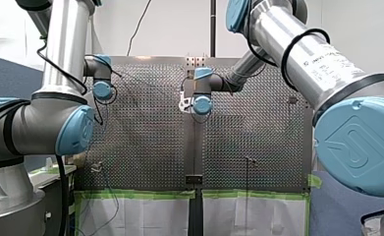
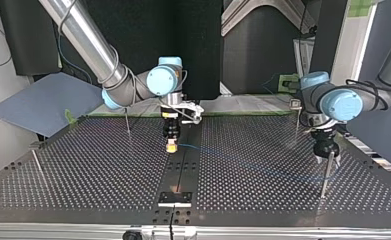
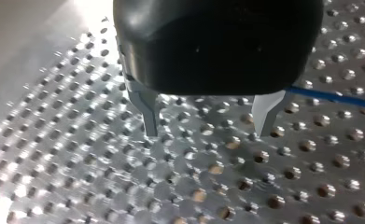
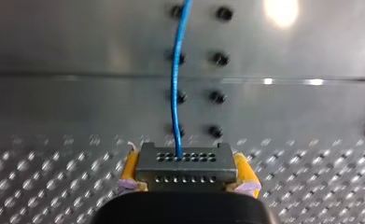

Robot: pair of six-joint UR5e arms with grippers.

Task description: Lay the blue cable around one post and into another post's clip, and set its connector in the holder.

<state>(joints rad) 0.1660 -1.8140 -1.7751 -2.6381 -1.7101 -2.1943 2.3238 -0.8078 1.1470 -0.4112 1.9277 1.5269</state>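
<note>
Perforated table (image 2: 83,170): my right gripper (image 4: 187,171) pinches the connector (image 4: 186,161) (rigid, surely the best hold); the blue cable (image 4: 174,84) looks limp; my left gripper (image 3: 208,130) gapes empty.

1. At the front view's right, the silver tube (image 1: 327,64) of my right arm carries a few lines of small dark print just beside its black band. The letters are too blurred to read.
2. The large blue joint cap (image 1: 356,142) on the same arm, at the near right, bears a raised emblem: a rounded square with a curved line inside it. No letters can be made out in it.
3. Nothing else can be read.
</note>
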